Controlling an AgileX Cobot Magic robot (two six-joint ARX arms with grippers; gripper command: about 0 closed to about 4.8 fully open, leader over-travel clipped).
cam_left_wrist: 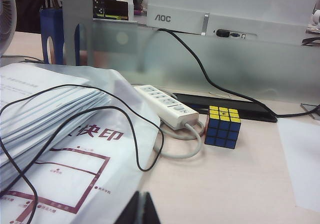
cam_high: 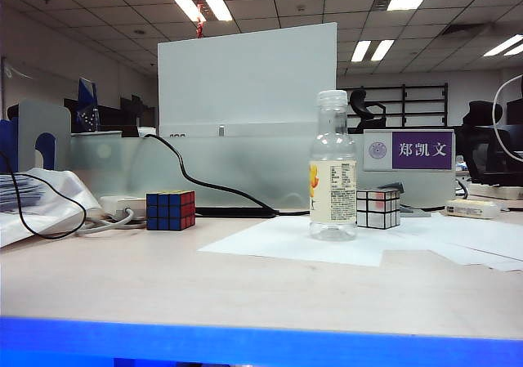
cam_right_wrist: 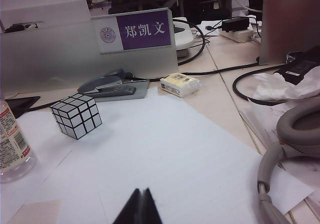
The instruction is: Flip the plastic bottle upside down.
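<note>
The left gripper [cam_left_wrist: 141,210] is sitting closed and empty, fingertips pressed together, beside a plastic bag [cam_left_wrist: 75,154] of papers printed "快印". Beyond it are lying a white power strip [cam_left_wrist: 167,106], a colored puzzle cube [cam_left_wrist: 223,126], then an "AOC" monitor [cam_left_wrist: 230,9].

The right gripper [cam_right_wrist: 140,206] is likewise closed, holding nothing, over white paper [cam_right_wrist: 170,149]. The clear plastic bottle [cam_high: 333,167] is standing upright off to its side, white-capped, next to a mirrored cube [cam_right_wrist: 76,115]. Farther off, a purple nameplate [cam_right_wrist: 136,30] is reading "郑凯文".

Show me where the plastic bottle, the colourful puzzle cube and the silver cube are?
plastic bottle [cam_high: 333,189]: exterior view, on its white label.
colourful puzzle cube [cam_high: 170,210]: exterior view, on its blue front face.
silver cube [cam_right_wrist: 76,115]: right wrist view, on its near corner.
</note>
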